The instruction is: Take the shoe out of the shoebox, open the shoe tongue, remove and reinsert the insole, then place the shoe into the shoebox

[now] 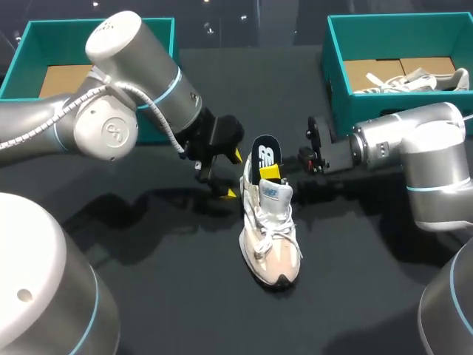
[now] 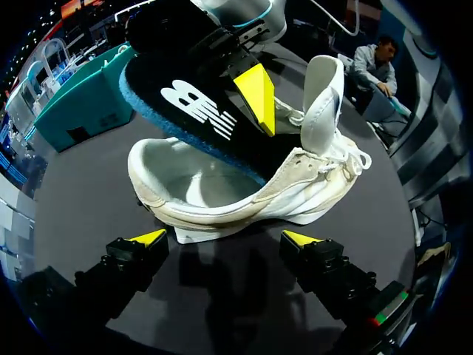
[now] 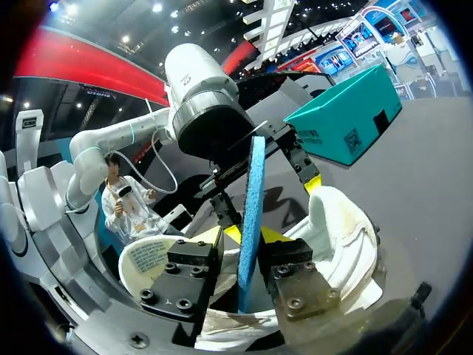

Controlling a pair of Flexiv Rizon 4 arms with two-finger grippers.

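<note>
A white shoe stands on the black table, toe toward me, its tongue pulled up. A black insole with a blue underside sticks up out of the heel opening. My right gripper straddles the insole; one finger lies against it, while a small gap shows beside the other finger, so it is open. Just left of the heel, my left gripper is wide open and empty. In the left wrist view the shoe lies just ahead of its tips.
A teal shoebox at the back right holds another white shoe. A second teal box stands at the back left behind my left arm. Bare black table lies in front of the shoe.
</note>
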